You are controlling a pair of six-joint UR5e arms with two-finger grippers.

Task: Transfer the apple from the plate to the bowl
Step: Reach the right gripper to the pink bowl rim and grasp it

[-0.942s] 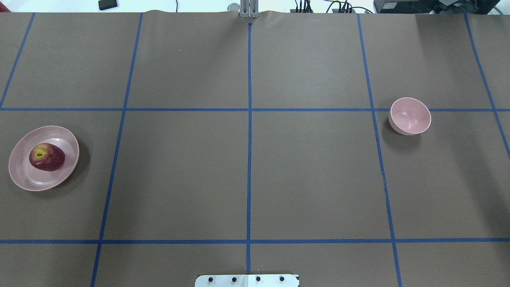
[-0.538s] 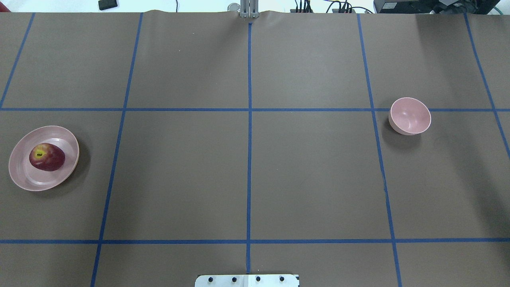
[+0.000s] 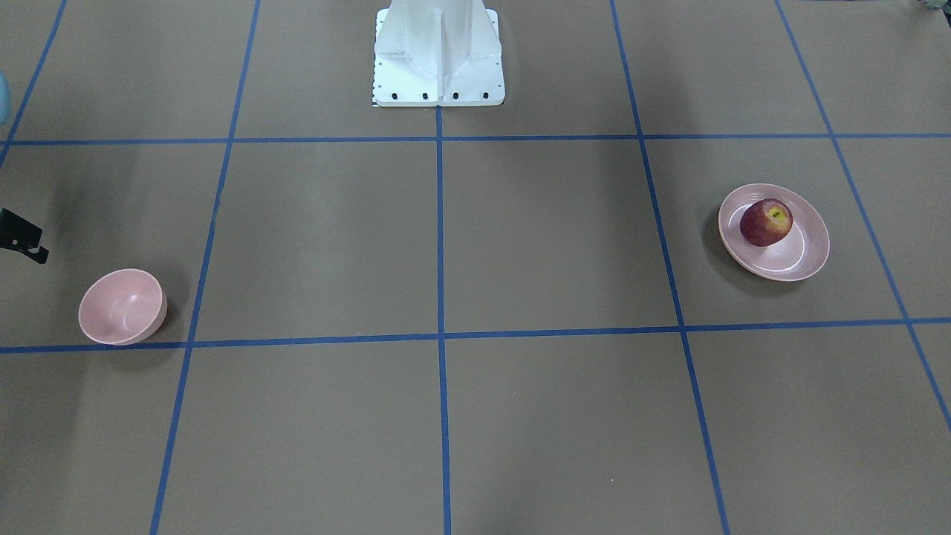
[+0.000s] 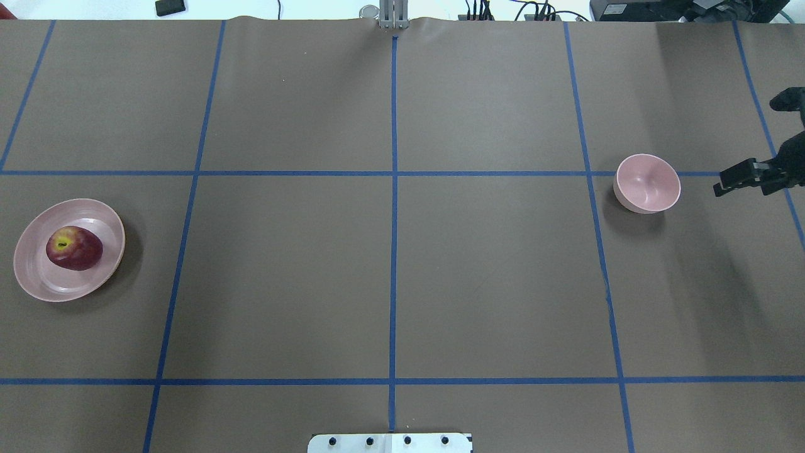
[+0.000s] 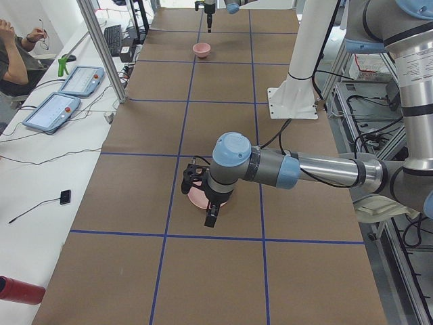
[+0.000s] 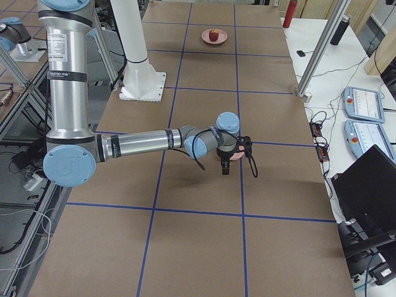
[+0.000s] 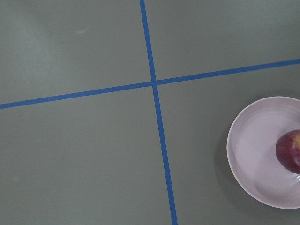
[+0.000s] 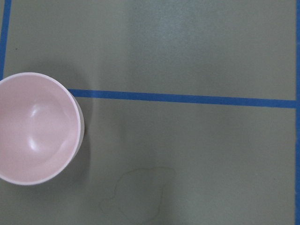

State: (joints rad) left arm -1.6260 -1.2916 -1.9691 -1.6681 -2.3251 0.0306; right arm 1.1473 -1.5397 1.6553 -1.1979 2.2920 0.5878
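While the apple lies on the plate with its yellow stem patch turned upward, both end effectors are apart from it. The plate rests on the brown tabletop at the robot's left end. The bowl stands upright, well apart from the plate at the right end, where it covers a piece of a blue tape line.

The left end effector hangs above the tabletop near the plate and hides part of it in the left side view. I cannot tell if it is spread or pressed together, because only that view shows it. Its wrist camera sees the plate and a slice of the apple at the lower right corner.

The right end effector hangs just beside the bowl, on the outer side, without touching it. In the overhead view its dark fingertips stand well apart, so it is spread and pinches nothing.
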